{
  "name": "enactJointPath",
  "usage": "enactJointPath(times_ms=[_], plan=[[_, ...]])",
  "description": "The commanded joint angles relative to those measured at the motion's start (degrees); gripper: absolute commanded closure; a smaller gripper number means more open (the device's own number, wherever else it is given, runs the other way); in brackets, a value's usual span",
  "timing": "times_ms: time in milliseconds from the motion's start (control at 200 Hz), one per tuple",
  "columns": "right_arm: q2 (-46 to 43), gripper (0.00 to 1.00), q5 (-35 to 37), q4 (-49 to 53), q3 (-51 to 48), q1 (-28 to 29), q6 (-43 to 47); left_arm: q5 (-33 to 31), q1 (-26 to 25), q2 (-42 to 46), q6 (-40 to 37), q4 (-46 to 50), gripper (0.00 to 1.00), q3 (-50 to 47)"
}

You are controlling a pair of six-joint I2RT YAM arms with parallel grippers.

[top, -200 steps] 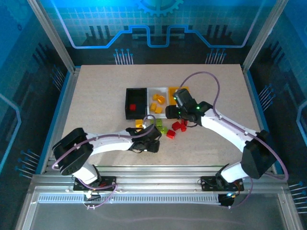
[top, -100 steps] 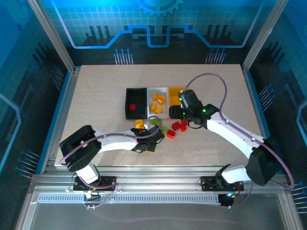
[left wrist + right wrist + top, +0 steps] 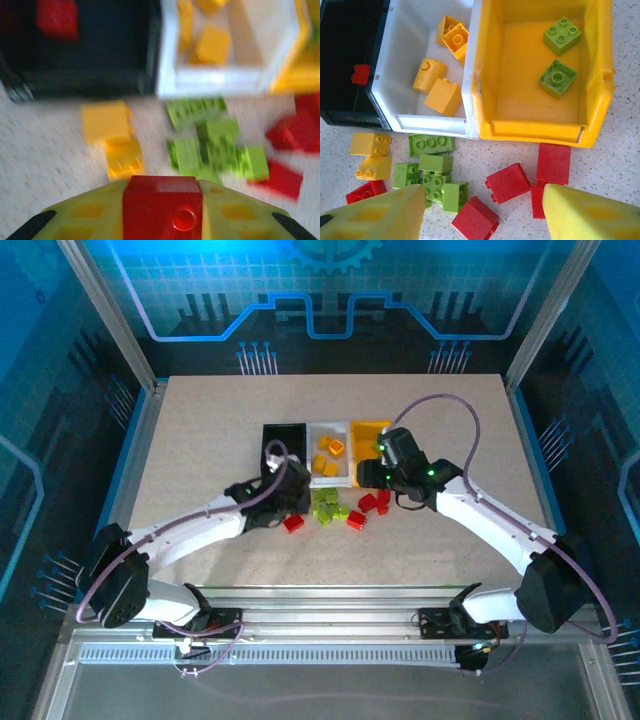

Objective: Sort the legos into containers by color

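While near the black bin (image 3: 85,82), red lego (image 3: 162,195) in the left tool (image 3: 162,217).

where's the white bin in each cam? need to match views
Top external: white bin, middle of the bin row, centre frame.
Left wrist: white bin top right, front wall toward camera.
Right wrist: white bin upper left of centre.
Shared landmark: black bin next to it on the picture's left, lime green legos just in front.

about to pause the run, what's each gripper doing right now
left gripper: closed, holding a red lego
right gripper: open, holding nothing
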State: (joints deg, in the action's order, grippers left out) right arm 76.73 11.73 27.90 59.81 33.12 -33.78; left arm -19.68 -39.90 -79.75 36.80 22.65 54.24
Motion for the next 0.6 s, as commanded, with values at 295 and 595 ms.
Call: enactJointPath(times_ms=[295,595], plan=[[-2.8,0.36,-0.21,2.24,-3.15,-1.24,-2.34,-3.59,12.8,-21.55,-4.31,-2.1,0.68,21.54],[-5.3,0.35,-2.19,3.23,-5.97,-1.28,-2.12,-2.4,13.32,-27.21,-4.24,-0.79,0.37,27.6]])
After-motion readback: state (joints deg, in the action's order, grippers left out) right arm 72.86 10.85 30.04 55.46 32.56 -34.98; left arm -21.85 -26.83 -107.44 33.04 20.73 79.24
